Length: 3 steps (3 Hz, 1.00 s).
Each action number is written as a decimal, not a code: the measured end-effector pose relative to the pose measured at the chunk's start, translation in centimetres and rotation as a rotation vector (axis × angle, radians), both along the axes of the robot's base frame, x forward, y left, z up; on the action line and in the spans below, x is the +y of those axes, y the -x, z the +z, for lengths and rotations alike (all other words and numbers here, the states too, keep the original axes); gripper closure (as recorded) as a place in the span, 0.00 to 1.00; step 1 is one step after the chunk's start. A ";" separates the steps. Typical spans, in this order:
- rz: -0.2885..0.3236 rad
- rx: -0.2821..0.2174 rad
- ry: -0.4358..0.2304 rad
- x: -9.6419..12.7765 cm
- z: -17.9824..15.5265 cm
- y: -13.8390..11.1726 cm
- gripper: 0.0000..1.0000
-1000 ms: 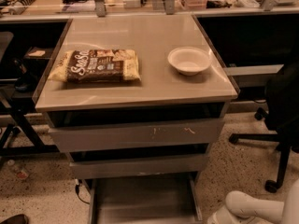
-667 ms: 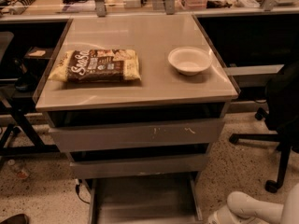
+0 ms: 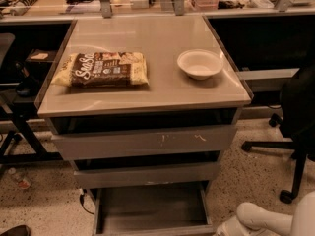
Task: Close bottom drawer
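Gripper (image 3: 232, 227) sits low near the floor (whether it is open or closed cannot be told); just to its left, the bottom drawer (image 3: 147, 208) stands pulled out.

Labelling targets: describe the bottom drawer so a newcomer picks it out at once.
Find the grey cabinet carrying a snack bag and a white bowl; three drawers stand open below its top. The bottom drawer is lowest, by the floor, the white gripper at its right. Narrowest of three, a shallow tray with a low plain front.
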<state>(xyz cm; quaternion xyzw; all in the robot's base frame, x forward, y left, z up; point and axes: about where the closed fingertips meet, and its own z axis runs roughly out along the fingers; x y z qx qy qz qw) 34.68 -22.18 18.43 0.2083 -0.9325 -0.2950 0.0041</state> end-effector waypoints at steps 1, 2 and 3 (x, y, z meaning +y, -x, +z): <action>-0.041 -0.057 -0.007 -0.5 0.9 -2.2 1.00; -0.088 -0.122 -0.023 -0.9 2.2 -4.4 1.00; -0.143 -0.165 -0.039 -1.3 2.1 -6.6 1.00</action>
